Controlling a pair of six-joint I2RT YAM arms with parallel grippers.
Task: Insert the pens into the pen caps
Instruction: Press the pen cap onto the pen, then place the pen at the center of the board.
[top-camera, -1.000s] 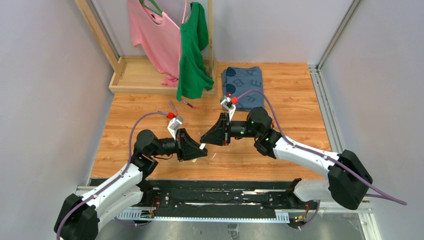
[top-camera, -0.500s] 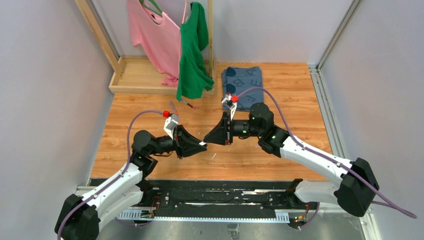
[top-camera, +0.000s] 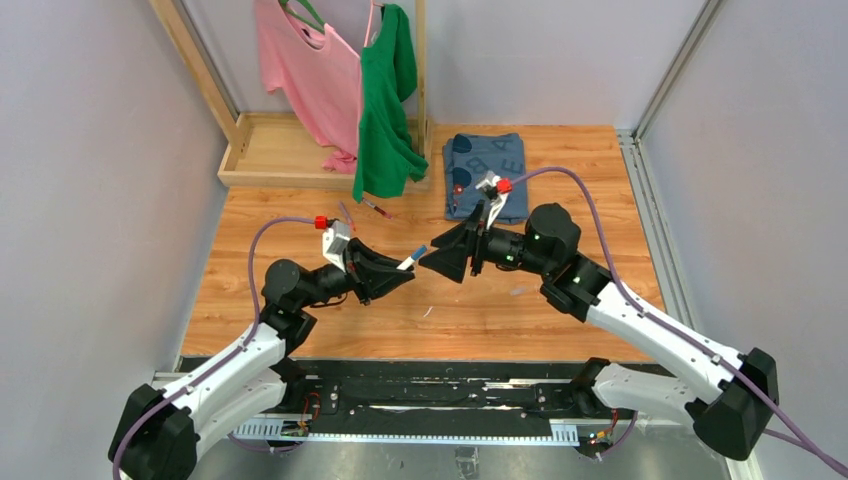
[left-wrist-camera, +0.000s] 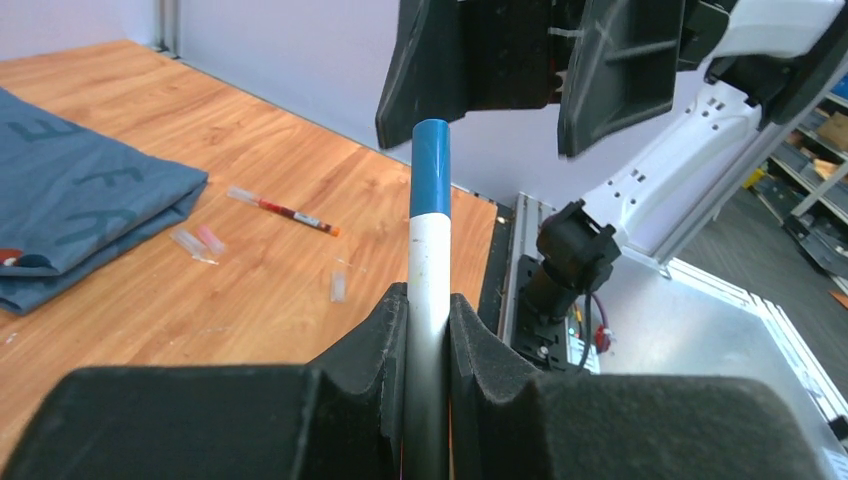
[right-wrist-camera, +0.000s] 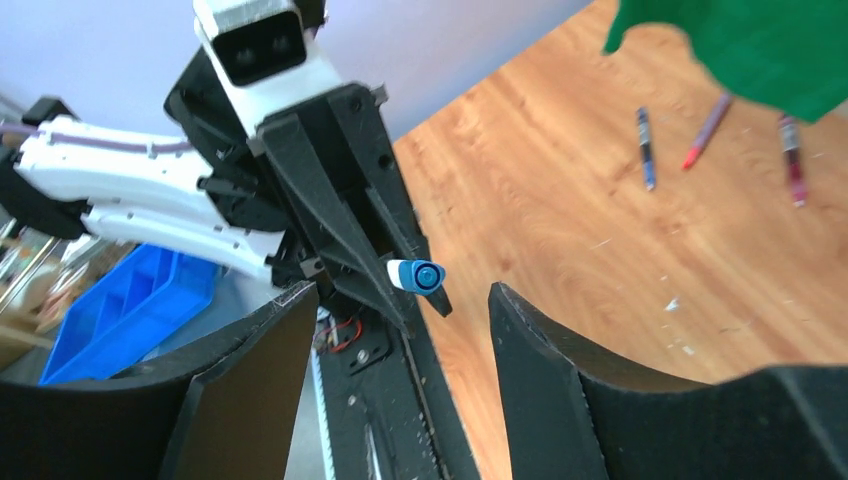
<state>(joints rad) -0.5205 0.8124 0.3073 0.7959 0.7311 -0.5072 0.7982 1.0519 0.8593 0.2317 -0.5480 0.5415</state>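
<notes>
One white pen (left-wrist-camera: 428, 250) is clamped, already capped, by the left gripper (left-wrist-camera: 428, 302); the right gripper (right-wrist-camera: 402, 300) is spread empty; three pens (right-wrist-camera: 645, 148) seem left uncapped.

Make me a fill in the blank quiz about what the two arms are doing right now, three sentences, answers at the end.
1. The left gripper is shut on a white pen whose cap is coloured ____.
2. The right gripper faces that pen, holding nothing, with its jaws ____.
3. At the back, the shirt hanging to the right of the pink shirt is ____.
Missing words: blue, open, green.
</notes>
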